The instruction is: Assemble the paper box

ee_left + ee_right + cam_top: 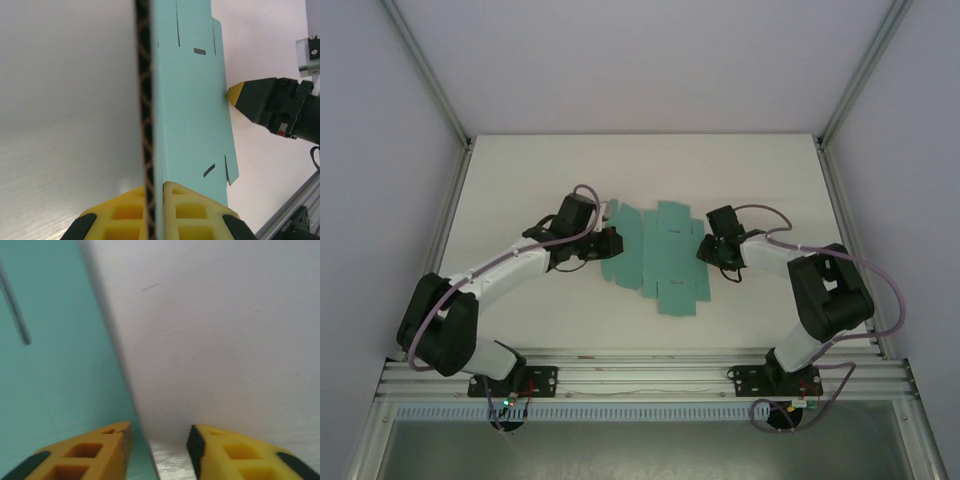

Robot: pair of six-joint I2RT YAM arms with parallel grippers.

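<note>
Paper box (655,255) is just a teal sheet with its left part lifted off the table (540,180), sitting between both arms. Left gripper (155,212) is clamped tight on its left edge. Right gripper (160,450) has its fingers spread, with the opposite edge between them.

White table (520,180), ribbed aluminium rail (640,372) along its near edge, pale grey walls (640,60), metal corner posts (428,70).

2 arms (500,268) white with black joints, lilac cables (585,190); yellow cut-out fingers (192,212).
</note>
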